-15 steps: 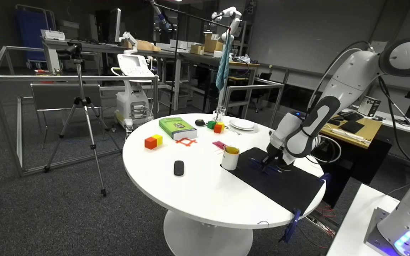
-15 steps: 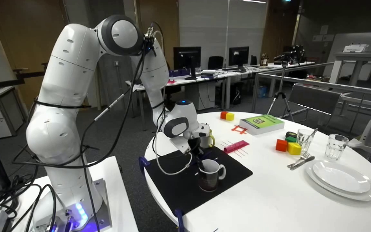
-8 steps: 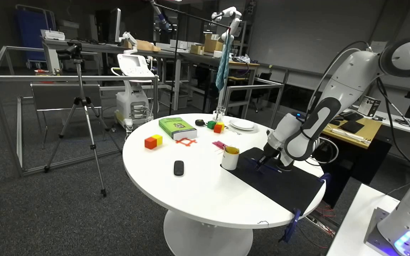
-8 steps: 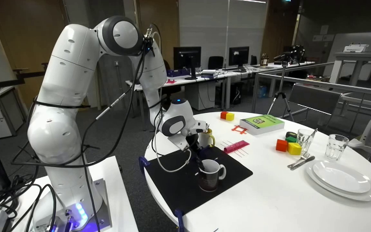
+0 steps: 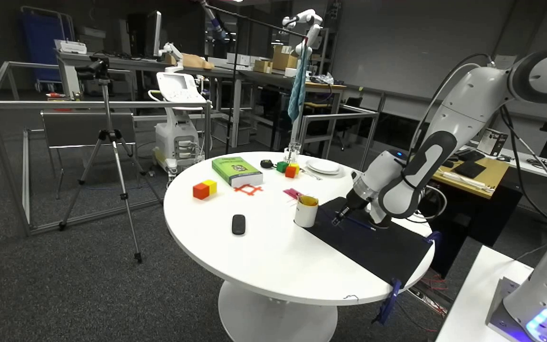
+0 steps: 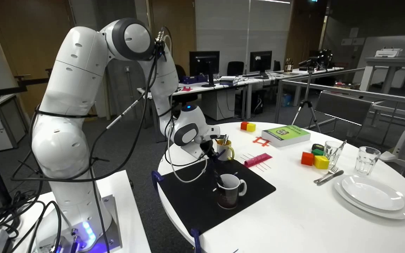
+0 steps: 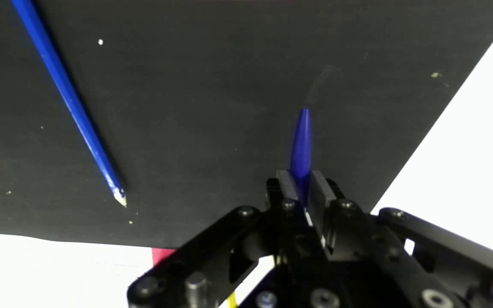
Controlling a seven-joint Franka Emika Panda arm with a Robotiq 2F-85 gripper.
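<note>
We see grey carpet beneath a round white table. Going left to right in an exterior view, we have a red block and a yellow block side by side, a green book, a black oblong object, and a white mug with a yellow inside at the corner of a black mat. Right of that mug, the gripper is low over the mat; in the wrist view we see it pinching a blue pen-like object, though we cannot tell whether the tip touches the mat. Farther right, a blue pencil lies on the mat, apart from the gripper, near a dark-bottomed mug. Blue clamps sit at the table's edge.
</note>
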